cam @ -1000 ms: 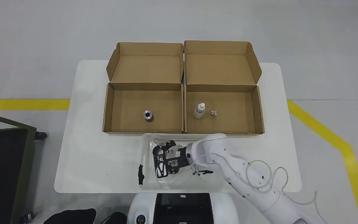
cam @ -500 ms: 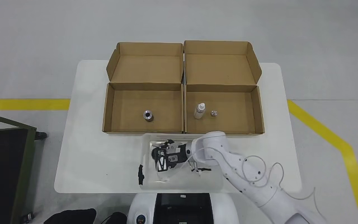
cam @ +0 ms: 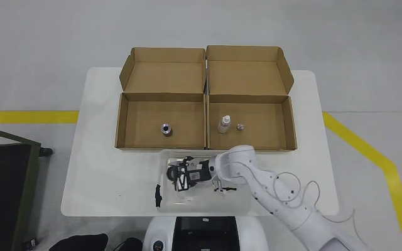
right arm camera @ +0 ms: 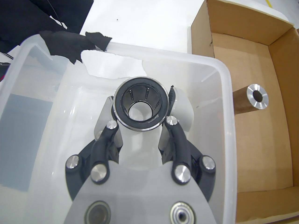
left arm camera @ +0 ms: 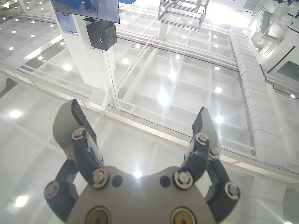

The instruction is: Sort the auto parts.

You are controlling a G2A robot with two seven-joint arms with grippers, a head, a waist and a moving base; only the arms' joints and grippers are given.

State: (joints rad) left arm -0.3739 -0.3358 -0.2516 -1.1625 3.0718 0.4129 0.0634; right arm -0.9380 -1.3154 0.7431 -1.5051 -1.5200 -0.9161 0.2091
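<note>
Ceiling lights (left arm camera: 172, 75) frame left fingers (left arm camera: 81, 122), apart; right fingers (right arm camera: 183, 110) clamp a bearing (right arm camera: 119, 108) over the bin (right arm camera: 224, 75).

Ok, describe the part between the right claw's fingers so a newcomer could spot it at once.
On the white table, between the two cardboard boxes and the robot, sits a clear plastic bin. Inside it the right claw grips a linear bearing. It is a short black-rimmed cylinder with ball tracks lining its bore, unlike the plain metal sleeve in the box beside it.
</note>
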